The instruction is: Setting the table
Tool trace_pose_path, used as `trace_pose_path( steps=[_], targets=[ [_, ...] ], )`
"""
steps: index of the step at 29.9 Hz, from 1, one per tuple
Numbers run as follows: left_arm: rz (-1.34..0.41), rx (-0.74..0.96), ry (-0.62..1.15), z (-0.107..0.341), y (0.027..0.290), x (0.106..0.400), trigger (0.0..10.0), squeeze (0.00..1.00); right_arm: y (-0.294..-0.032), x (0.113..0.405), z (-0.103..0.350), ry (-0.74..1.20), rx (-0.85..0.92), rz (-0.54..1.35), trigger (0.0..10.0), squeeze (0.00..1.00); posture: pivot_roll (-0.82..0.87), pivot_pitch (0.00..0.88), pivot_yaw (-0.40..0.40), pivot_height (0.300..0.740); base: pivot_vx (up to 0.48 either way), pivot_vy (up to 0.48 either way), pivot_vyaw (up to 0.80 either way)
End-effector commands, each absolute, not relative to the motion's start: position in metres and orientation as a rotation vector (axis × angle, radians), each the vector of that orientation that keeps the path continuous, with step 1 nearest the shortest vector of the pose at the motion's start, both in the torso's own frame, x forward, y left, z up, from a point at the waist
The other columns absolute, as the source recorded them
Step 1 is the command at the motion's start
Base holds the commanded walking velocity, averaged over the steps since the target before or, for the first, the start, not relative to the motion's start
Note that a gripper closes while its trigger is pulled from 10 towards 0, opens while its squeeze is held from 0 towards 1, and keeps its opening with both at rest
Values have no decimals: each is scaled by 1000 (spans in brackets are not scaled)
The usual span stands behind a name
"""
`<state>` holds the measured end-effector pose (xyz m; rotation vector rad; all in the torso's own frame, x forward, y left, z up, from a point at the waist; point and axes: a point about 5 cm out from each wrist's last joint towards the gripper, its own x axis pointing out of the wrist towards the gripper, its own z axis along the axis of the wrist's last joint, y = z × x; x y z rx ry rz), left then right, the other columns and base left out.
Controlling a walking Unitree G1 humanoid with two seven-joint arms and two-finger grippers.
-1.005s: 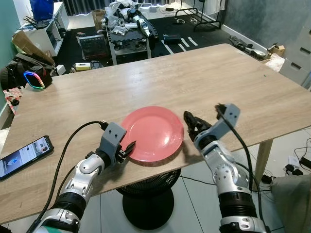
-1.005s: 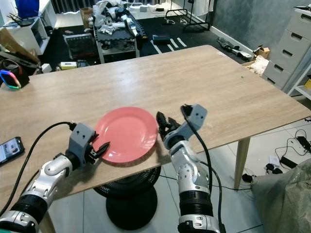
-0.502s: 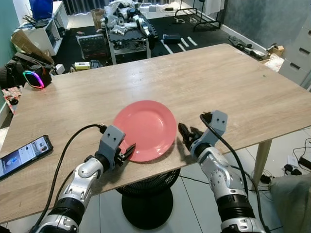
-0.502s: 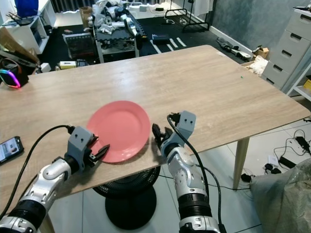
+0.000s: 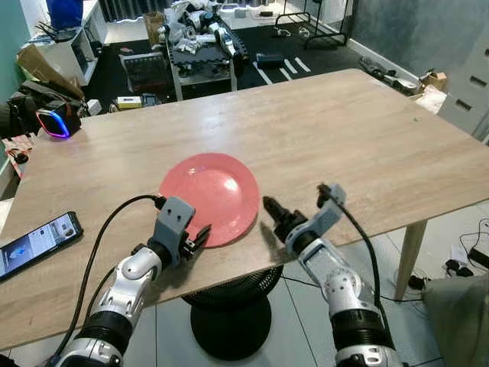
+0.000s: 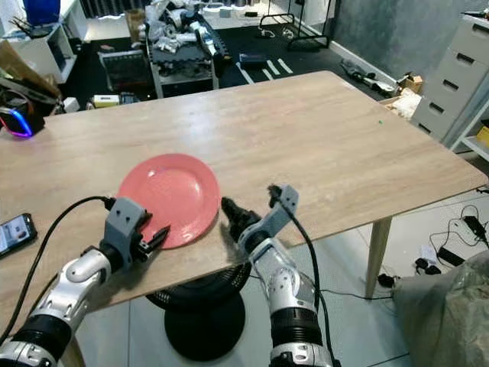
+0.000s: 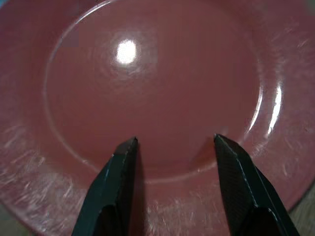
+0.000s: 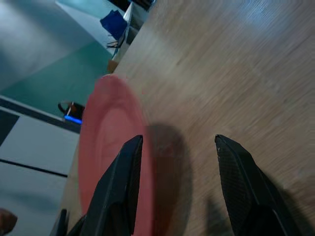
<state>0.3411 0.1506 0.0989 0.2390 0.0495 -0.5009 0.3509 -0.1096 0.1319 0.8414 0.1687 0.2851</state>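
1. A round, glossy red plate [image 5: 208, 196] lies flat on the light wooden bench [image 5: 321, 138], close to the bench's near edge and a little to the robot's left of centre.
2. The left hand [image 5: 200, 238] sits at the plate's near rim, its two black fingers [image 7: 114, 184] spread apart. In the left wrist view they reach over the rim toward the plate's shallow well; whether they touch the surface is hard to tell.
3. The right hand [image 5: 272, 210] lies low over the bench just beside the plate's right rim, pointing toward it. In the right wrist view its fingers [image 8: 123, 189] stand spread, with one tip over the plate's edge and the other over bare wood; it grips nothing.
4. A black smartphone with a lit screen [image 5: 37, 246] lies on the bench near its left corner, well apart from the plate.
5. At the bench's far left corner, a dark speaker with a glowing coloured ring [image 5: 52, 122] sits at about tabletop height, and a low cart heaped with robot parts [image 5: 200, 46] stands farther back.
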Motion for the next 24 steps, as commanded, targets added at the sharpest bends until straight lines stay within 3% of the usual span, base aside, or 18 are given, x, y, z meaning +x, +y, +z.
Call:
trace_pose_path(
  steps=[1,11,18,24],
  targets=[
    [-505,239,119,84,154,334,10000,0,-106,350,132,178,860,295,10000,0,-83,59,100,740,0,0,0],
    [-506,152,85,100,152,341,10000,0,-100,348,131,181,801,326,10000,0,-83,51,98,740,0,0,0],
    [-741,-50,192,101,128,336,10000,0,-105,352,139,154,789,322,10000,0,-89,43,101,740,0,0,0],
    [-859,15,287,104,119,333,10000,0,-111,354,147,124,783,315,10000,0,-89,39,103,740,0,0,0]
  ],
)
